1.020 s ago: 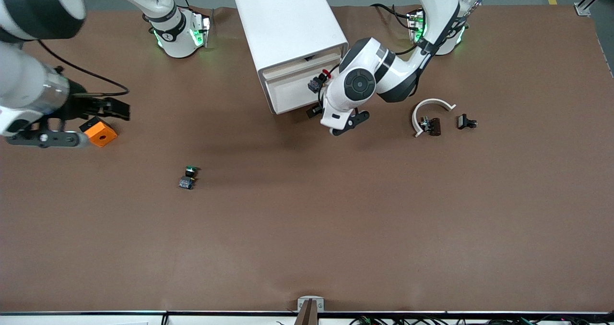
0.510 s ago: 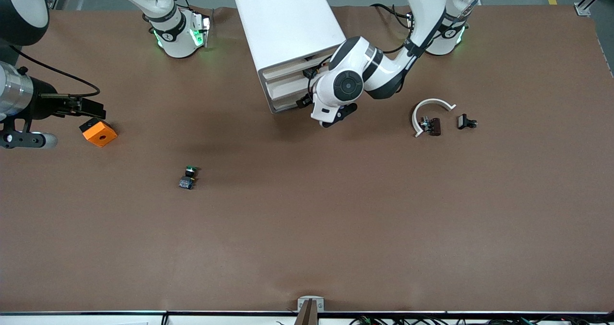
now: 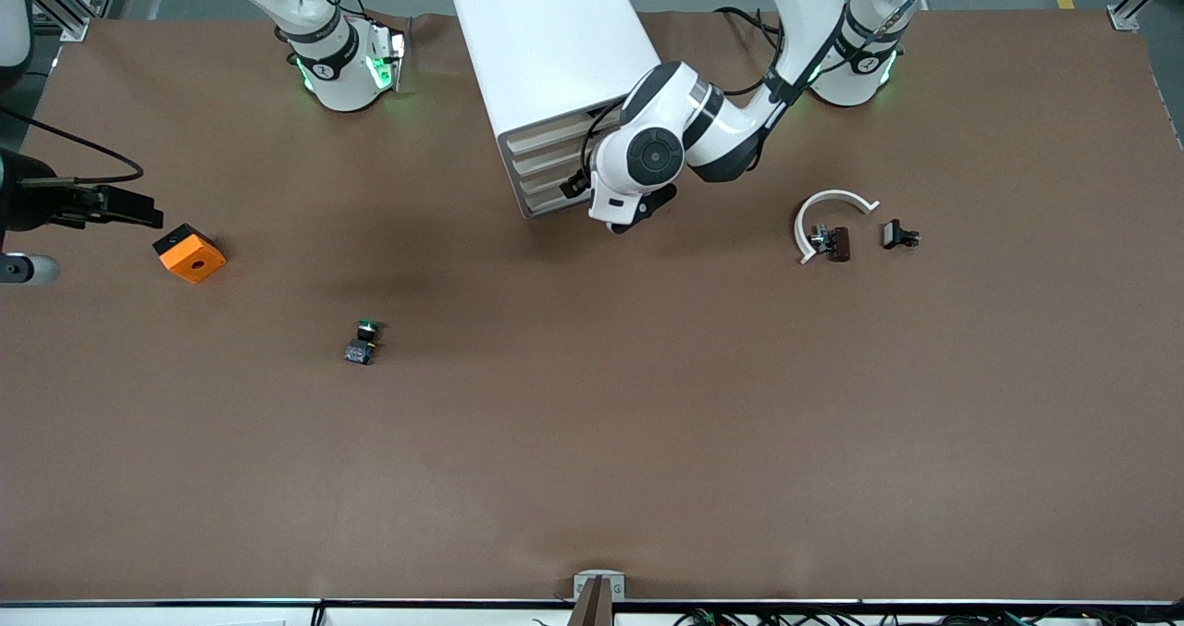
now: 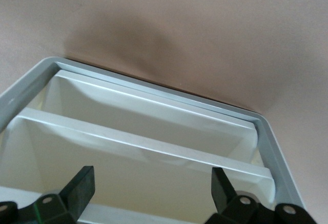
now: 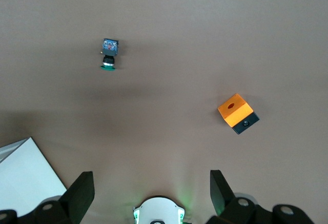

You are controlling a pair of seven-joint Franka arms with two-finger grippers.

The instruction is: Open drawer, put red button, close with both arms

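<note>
The white cabinet point(image 3: 550, 43) stands between the arm bases, and its four drawers point(image 3: 546, 171) sit with their cream fronts flush, all pushed in. The red button is hidden from every view. My left gripper point(image 3: 578, 183) is open and empty, right against the drawer fronts. In the left wrist view the cream fronts point(image 4: 143, 112) fill the space ahead of the open left gripper point(image 4: 151, 193). My right gripper point(image 3: 129, 208) is open and empty at the right arm's end of the table, beside the orange block point(image 3: 190, 253). Its own view shows the right gripper point(image 5: 151, 196) spread wide.
A green-capped button point(image 3: 363, 340) lies on the brown table, nearer the front camera than the cabinet, and also shows in the right wrist view point(image 5: 108, 55). The orange block appears there too point(image 5: 236, 112). A white curved piece point(image 3: 835, 202) and small black parts point(image 3: 899, 235) lie toward the left arm's end.
The drawer that stood open with the red button in it has slid shut, with my left gripper following it in. My right gripper has drawn back from the orange block toward the table's end.
</note>
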